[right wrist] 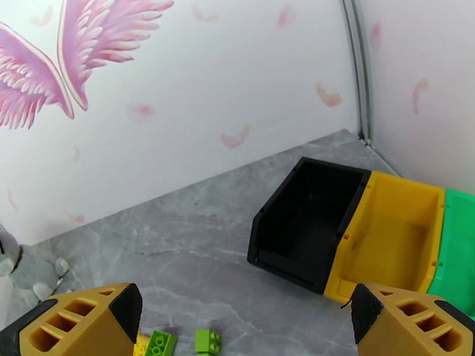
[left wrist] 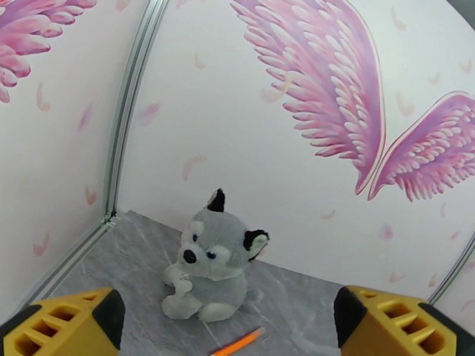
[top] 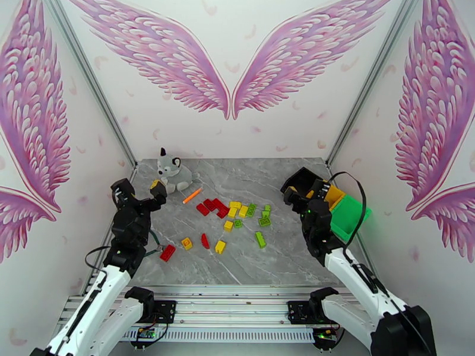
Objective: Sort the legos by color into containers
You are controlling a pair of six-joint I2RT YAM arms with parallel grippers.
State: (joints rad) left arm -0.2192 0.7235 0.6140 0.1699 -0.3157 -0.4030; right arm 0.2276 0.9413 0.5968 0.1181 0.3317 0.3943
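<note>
Legos (top: 215, 206) | we log scatter running 9-to-3, at 8 o'clock of right claw (top: 304, 192), 4 o'clock of left claw (top: 141, 191) | both spread, empty | right nearer bins (top: 350, 223)

Top view: the right arm (top: 323, 235) overlaps the black bin (top: 298, 177) and yellow bin (top: 336, 195), so only part of each shows and their insides cannot be read. Stud counts on the legos (top: 234, 218) are too small to tell. Right wrist view: the green bin (right wrist: 458, 244) is cut by the right edge, the plush (right wrist: 7, 262) by the left, and the green bricks (right wrist: 208, 341) by the bottom. Left wrist view: the orange pen (left wrist: 237, 343) runs off the bottom edge, as do both fingers (left wrist: 65, 321) of the left gripper (left wrist: 228, 315).
</note>
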